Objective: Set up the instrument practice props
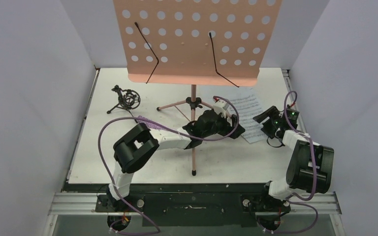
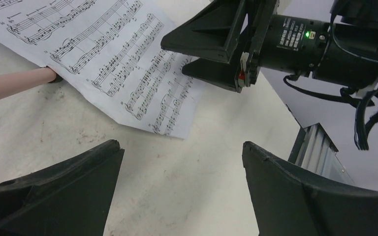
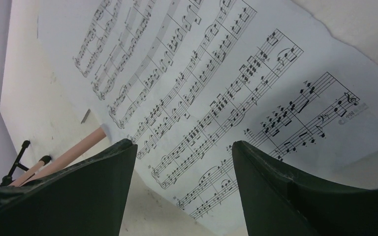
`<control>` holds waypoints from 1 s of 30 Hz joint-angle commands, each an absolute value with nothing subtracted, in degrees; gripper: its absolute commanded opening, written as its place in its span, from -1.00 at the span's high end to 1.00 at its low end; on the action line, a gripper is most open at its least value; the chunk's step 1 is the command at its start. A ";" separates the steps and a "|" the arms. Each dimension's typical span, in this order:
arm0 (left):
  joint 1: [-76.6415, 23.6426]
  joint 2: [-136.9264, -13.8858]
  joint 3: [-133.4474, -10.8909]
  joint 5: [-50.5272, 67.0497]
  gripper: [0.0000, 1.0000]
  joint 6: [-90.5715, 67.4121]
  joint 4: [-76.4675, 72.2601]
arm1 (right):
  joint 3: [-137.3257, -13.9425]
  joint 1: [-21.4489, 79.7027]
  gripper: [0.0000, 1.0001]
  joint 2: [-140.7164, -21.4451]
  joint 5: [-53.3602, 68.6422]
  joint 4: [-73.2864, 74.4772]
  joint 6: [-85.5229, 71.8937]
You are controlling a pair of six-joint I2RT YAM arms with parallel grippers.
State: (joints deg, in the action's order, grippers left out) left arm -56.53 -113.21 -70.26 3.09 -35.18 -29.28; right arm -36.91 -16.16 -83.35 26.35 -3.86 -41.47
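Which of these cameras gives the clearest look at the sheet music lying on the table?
The right wrist view: the sheet music fills most of the frame and its staves are sharp. The left wrist view shows only part of it, and the top view shows only a small, distant patch.

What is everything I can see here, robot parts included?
music stand: one, pink with a perforated desk, standing mid-table on tripod legs
sheet music: count unclear, white, flat on the table right of the stand's pole
mic holder: one, black tripod, far left of the table
table: one, white, under everything
left arm: one, black and white, reaching toward the sheet music
right arm: one, black and white, near right
left fingers: two, black, open, beside the sheet music's corner
right fingers: two, black, open, over the sheet music
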 commanded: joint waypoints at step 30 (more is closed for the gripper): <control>-57.42 -132.19 -85.46 -9.89 -0.77 -44.62 -28.98 | -29.31 -18.37 -0.35 -89.25 30.46 -11.65 -52.36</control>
